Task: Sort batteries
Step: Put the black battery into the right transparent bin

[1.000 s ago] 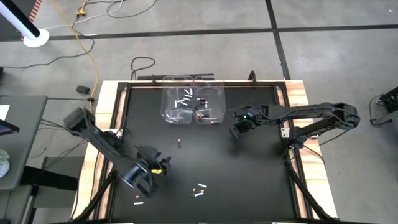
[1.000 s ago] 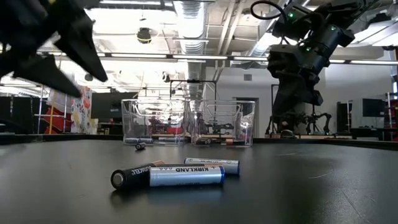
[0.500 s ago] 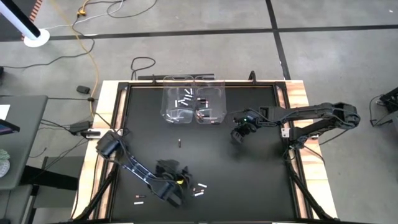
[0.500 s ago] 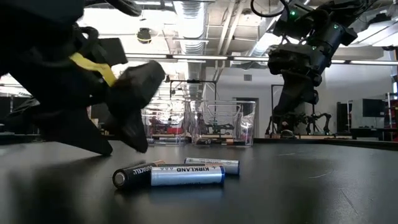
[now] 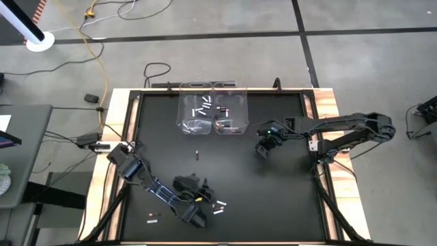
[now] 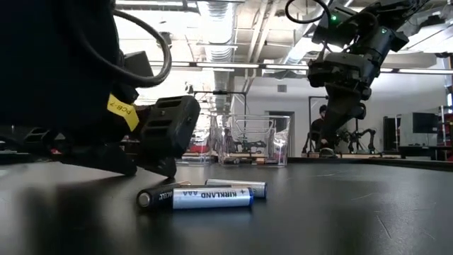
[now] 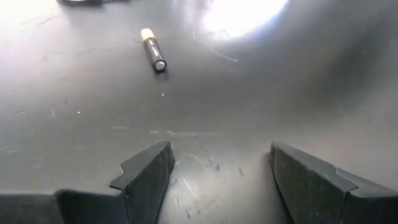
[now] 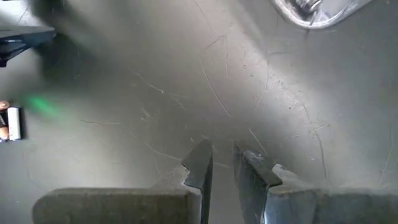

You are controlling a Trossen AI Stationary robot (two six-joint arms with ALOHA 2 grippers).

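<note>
Risk: left hand [image 5: 198,217], open and empty, low just beside batteries [image 5: 218,207]; a sideways brush could roll them off-grasp.

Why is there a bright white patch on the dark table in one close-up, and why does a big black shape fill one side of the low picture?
Left wrist view: ceiling light glares off the glossy table beyond the dark battery. Low view: the left gripper sits close to the camera, backlit, nearly a silhouette; the batteries stay sharp.
</note>
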